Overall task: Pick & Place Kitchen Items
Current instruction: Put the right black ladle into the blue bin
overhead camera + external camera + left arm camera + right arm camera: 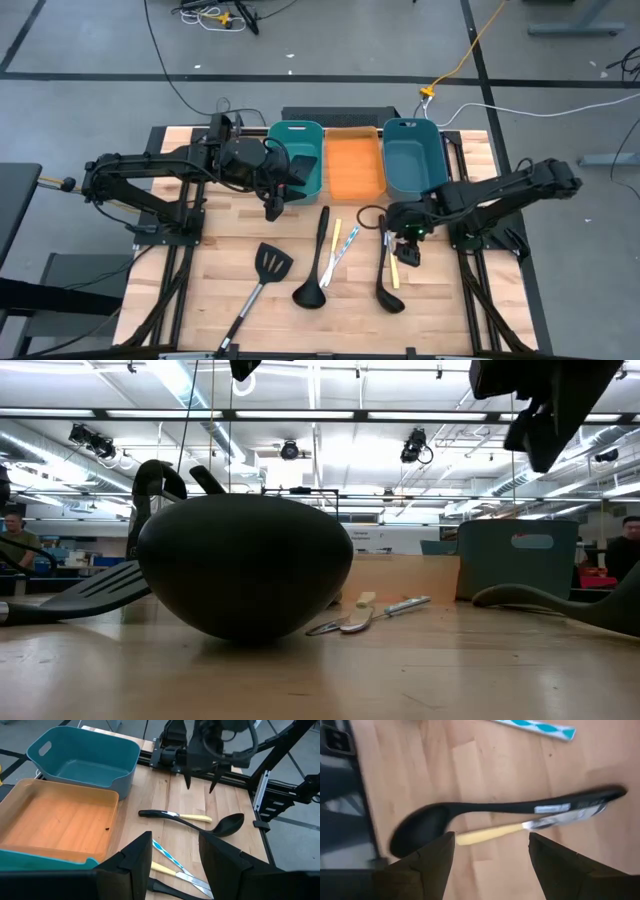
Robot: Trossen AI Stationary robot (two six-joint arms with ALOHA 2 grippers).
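Note:
Near the table's right side, a black ladle (384,272) and a yellow-handled knife (393,266) lie side by side on the wood. My right gripper (406,246) hangs open well above them; its fingers do not yet straddle the knife's yellow handle (487,833). A second black ladle (313,268), a black slotted spatula (262,274) and thin teal-striped and yellow sticks (338,245) lie at the table's middle. My left gripper (272,207) hovers open and empty in front of the left teal bin (297,140).
Three bins stand in a row at the far edge: the left teal bin with a dark object inside, an orange bin (353,165) and a right teal bin (412,158). Bare wood lies at the near left and near right of the table.

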